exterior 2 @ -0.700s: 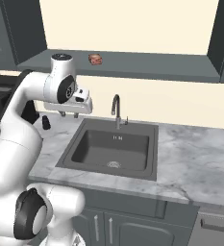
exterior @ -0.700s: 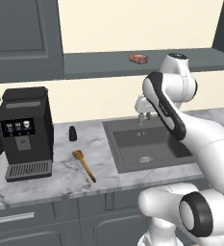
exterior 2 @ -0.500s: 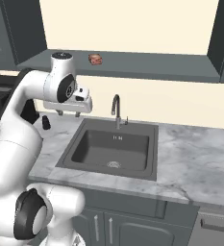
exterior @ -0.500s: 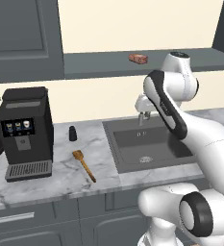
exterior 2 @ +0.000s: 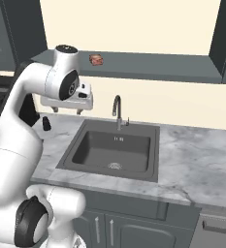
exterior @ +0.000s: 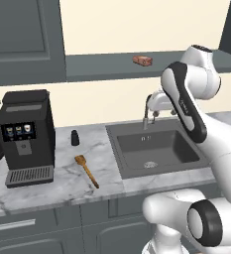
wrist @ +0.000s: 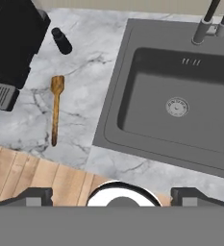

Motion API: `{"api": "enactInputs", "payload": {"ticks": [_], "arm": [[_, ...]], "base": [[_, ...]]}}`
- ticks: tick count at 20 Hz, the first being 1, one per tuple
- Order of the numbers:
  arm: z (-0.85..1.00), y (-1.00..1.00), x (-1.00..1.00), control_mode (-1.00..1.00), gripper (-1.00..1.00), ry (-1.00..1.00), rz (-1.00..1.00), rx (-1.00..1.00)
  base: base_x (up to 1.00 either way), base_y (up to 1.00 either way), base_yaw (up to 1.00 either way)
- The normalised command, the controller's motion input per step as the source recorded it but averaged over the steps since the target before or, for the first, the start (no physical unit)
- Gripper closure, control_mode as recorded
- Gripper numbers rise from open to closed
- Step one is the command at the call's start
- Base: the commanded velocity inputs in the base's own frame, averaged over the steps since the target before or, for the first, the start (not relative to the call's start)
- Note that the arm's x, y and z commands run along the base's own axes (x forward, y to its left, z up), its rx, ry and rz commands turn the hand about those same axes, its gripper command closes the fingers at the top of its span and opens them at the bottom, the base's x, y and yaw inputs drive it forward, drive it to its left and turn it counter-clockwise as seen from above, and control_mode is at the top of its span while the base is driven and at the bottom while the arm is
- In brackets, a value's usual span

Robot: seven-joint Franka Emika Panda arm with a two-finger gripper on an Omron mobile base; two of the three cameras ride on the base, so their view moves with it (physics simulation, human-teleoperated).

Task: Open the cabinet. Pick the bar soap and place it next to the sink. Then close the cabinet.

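Up on the open cabinet [exterior: 112, 67] shelf sits the bar soap [exterior: 142, 60]; gripper [wrist: 111, 197] spread wide, empty

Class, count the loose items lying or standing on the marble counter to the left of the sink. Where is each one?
4: a dark rounded appliance at the far left, a coffee machine beside it, a small dark bottle by the wall, and a wooden spatula nearer the front edge. Others may sit outside the frame.

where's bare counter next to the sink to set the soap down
The widest free patch is the marble right of the sink, reaching to the picture's edge. Left of the sink, a narrower strip lies between its rim and the wooden spatula. Further left is crowded: the spatula, a small dark shaker and the coffee machine. The bar soap lies on the cabinet shelf.
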Motion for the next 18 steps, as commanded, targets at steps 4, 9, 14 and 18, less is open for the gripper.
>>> {"api": "enactInputs", "payload": {"ticks": [4, 9, 14, 18], "arm": [[0.16, 0.00, -0.07, -1.00, -1.00, 0.00, 0.00, 0.01], [0.19, 0.00, -0.39, -1.00, -1.00, 0.00, 0.00, 0.02], [0.05, 0.00, -0.32, -1.00, -1.00, 0.00, 0.00, 0.00], [0.00, 0.00, -0.23, -1.00, -1.00, 0.00, -0.05, 0.00]], "base": [[0.00, 0.00, 0.00], [0.00, 0.00, 0.00], [0.00, 0.00, 0.00], [0.00, 0.00, 0.00]]}}
